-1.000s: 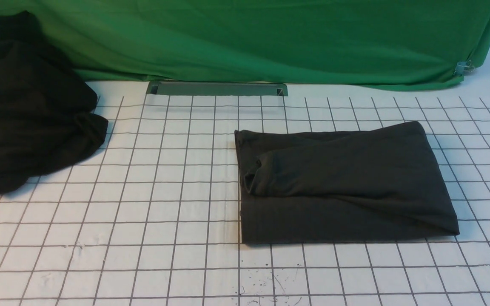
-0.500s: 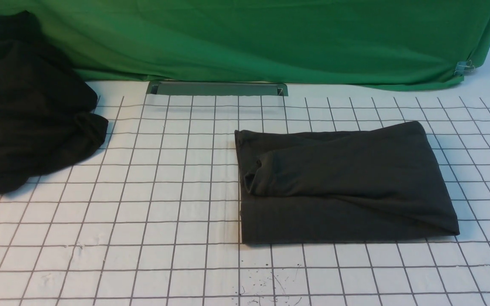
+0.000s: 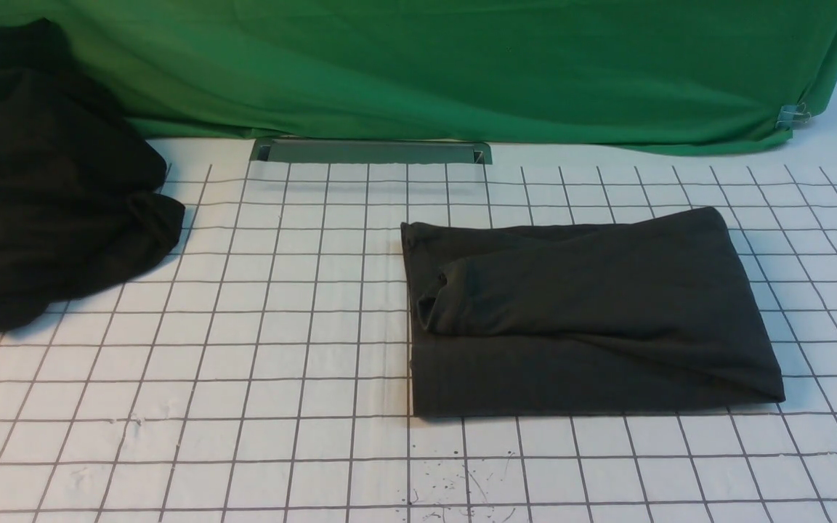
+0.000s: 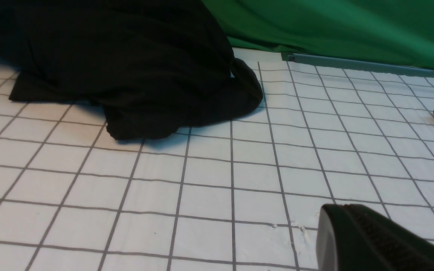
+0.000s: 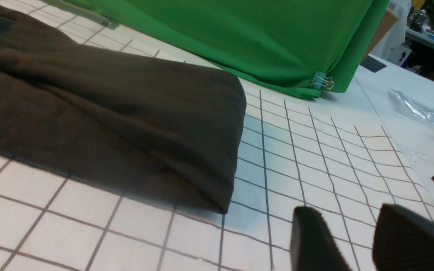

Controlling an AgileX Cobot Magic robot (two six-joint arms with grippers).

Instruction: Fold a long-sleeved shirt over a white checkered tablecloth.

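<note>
The shirt (image 3: 585, 312) sits folded on the checkered tablecloth (image 3: 259, 349), right of center. Left hand (image 4: 375, 241) is closed and empty; right hand (image 5: 356, 241) has its jaws apart, gripping nothing.

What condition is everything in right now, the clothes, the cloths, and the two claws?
Dark charcoal-grey long-sleeved shirt: folded into a flat rectangle, one sleeve lying across the top.
Black heap of fabric: crumpled, unfolded, at the far left.
White checkered tablecloth: spread flat, slightly wrinkled.
Green cloth backdrop: hanging, held by a clip.
Left claw: shut, empty, off the fabric.
Right claw: open, empty, beside the shirt's corner.
</note>
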